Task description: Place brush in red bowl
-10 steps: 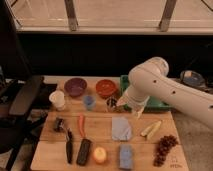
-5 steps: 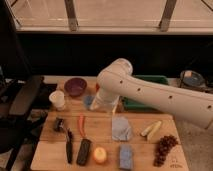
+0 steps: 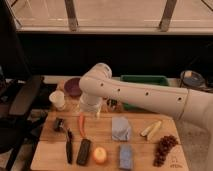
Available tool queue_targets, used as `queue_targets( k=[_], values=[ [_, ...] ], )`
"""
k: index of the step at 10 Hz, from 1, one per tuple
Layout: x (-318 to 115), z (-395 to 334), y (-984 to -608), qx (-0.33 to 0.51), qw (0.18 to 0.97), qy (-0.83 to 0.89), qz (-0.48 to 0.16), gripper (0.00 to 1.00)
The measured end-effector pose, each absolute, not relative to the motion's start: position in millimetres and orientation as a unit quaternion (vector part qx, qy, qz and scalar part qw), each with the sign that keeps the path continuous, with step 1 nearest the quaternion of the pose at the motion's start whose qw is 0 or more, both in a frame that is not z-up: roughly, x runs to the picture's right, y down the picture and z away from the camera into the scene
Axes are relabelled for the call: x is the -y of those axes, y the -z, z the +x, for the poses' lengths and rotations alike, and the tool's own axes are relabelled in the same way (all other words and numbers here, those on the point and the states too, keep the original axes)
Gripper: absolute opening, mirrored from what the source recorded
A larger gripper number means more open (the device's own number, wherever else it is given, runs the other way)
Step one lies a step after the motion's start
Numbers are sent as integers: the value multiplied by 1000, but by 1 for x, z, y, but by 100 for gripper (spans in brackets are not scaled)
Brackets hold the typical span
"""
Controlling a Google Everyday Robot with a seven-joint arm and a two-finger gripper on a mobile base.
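The brush lies on the wooden table at the front left, its slim black handle pointing to the front and its bulkier head at the far end. The red bowl is hidden behind my white arm. My gripper points down over the table's back left part, just above the top end of the orange carrot and to the right of and beyond the brush. It holds nothing that I can see.
A purple bowl and a white cup stand at the back left, a green tray at the back. A black block, an orange fruit, a blue sponge, a grey cloth and grapes lie in front. A black chair stands left.
My arm has swung from the right side of the table to the left, and now covers the red bowl. The gripper has come closer to the carrot and brush. The objects have not moved.
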State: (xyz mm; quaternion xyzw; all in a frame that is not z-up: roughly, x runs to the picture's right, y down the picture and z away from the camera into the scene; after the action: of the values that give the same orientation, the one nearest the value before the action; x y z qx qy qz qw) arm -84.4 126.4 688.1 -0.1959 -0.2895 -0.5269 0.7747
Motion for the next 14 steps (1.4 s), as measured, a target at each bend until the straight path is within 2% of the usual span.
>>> queue_targets(
  k=[2,4,8,14],
  values=[
    [-127,-84,-688,287,769,536,-199,65],
    [-140,-105,-696,285,729,583,-219,65],
    [-178,-153,-724,338,681,614,-214,65],
    [-224,-191,-753,397,652,607,-220,65]
  ],
)
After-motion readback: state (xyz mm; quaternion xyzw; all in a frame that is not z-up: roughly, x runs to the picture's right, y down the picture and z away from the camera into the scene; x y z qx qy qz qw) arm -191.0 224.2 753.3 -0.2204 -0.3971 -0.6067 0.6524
